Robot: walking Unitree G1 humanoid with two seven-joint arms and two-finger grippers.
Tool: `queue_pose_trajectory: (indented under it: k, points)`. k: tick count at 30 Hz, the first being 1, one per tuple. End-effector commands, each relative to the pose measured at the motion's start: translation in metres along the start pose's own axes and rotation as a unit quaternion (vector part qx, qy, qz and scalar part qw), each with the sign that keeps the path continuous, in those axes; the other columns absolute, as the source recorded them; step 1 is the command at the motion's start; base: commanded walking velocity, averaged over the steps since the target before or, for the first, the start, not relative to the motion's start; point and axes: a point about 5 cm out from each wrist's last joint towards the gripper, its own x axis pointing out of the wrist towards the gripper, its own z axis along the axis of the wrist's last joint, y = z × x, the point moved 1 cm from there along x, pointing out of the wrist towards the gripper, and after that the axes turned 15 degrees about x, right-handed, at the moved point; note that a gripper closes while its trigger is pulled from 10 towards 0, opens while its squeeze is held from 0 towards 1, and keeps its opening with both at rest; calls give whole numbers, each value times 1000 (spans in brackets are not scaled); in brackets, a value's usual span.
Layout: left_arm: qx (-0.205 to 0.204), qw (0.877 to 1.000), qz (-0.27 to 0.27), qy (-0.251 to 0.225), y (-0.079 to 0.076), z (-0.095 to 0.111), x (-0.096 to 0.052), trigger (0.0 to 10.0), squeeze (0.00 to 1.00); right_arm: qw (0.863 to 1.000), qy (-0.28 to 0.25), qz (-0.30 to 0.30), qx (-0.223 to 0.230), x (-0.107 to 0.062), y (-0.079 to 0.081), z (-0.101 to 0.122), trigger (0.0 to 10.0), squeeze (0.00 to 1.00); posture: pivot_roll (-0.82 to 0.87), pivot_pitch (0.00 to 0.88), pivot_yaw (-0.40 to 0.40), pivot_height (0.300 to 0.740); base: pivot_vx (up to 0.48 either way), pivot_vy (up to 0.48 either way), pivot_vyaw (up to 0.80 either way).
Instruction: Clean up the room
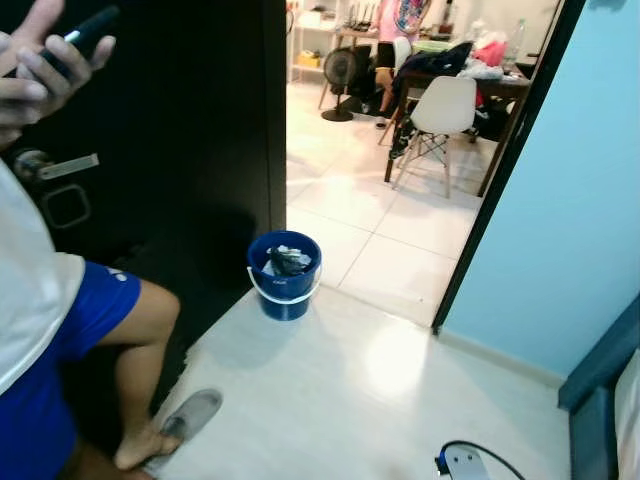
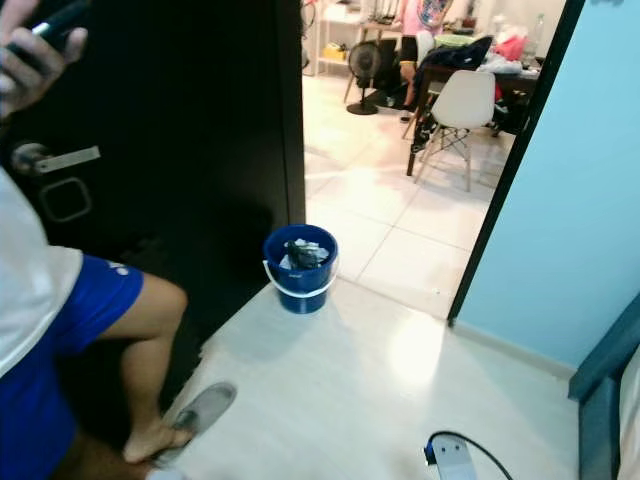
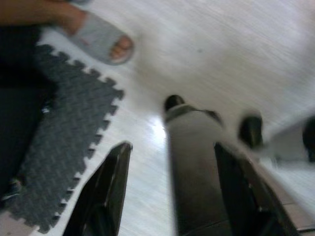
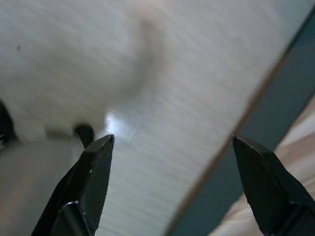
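— Bucket (image 1: 285,284)? 
— Blue, white-handled. 
— Door (image 1: 190,110)? 
— Black. 
— Wall (image 1: 580,200)? 
— Pale blue. 
— Mat (image 3: 64,132)? 
— Dark grey, jigsaw-edged. 
— Shorts (image 1: 60,340)? 
— Blue. 
— Chair (image 1: 442,108)? 
— White.

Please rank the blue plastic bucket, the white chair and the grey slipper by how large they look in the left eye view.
1. White chair, though it stands farther off.
2. Blue plastic bucket.
3. Grey slipper, partly covered by a foot, so unsure against the bucket.
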Motion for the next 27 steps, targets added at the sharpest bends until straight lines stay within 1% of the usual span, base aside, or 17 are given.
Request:
queue_pose_trajectory:
  k: [1,4,7,8,10,11,12,16,18,19,22,23,25,27]
  points:
    - [1,999,-28,27,-10,-16,-3,10000,0,1000,20,-7,1,-1,-3,-13,10000,0,-45,27,-17,740,0,0,-763]
    - [1,999,-30,22,-8,-14,-3,10000,0,1000,21,-10,0,-1,-4,-15,10000,0,-47,28,-17,740,0,0,-763]
    - [-2,999,-33,13,-9,-3,1,10000,0,1000,22,-15,-1,-2,-6,-15,10000,0,-50,29,-13,740,0,0,-756]
    - [-2,999,-33,13,-9,-3,1,10000,0,1000,22,-15,-1,-2,-6,-15,10000,0,-50,29,-13,740,0,0,-756]
    - [0,999,-33,5,-12,5,3,10000,0,1000,22,-18,-1,-2,-8,-15,10000,0,-50,29,-13,740,0,0,-753]
    - [0,999,-33,5,-12,5,3,10000,0,1000,22,-18,-1,-2,-8,-15,10000,0,-50,29,-13,740,0,0,-750]
    - [0,999,-32,-1,-16,12,6,10000,0,1000,22,-20,-2,-2,-9,-15,10000,0,-50,30,-14,740,0,0,-756]
    - [-2,999,-31,-13,-25,28,10,10000,0,999,24,-24,-2,-2,-10,-17,10000,0,-51,30,-15,740,0,0,-752]
    - [-3,999,-31,-15,-27,31,11,10000,0,999,24,-24,-2,-2,-10,-17,10000,0,-51,30,-15,740,0,0,-750]
    - [-4,999,-32,-22,-32,37,13,10000,0,999,25,-27,2,-2,-11,-18,10000,0,-51,30,-15,740,0,0,-756]
    - [-11,999,-33,-39,-35,52,15,10000,0,999,23,-28,12,-2,-11,-18,10000,0,-54,31,-14,740,0,0,-750]
    - [-11,999,-33,-39,-35,52,15,10000,0,999,23,-28,12,-2,-11,-18,10000,0,-54,31,-14,740,0,0,-750]
    - [-17,998,-43,-52,-40,65,17,10000,0,999,21,-28,17,-2,-11,-17,10000,0,-55,31,-15,740,0,0,-750]
    - [-11,997,-43,-55,-42,69,18,10000,0,999,19,-27,19,-2,-11,-15,10000,0,-55,30,-14,740,0,0,-756]
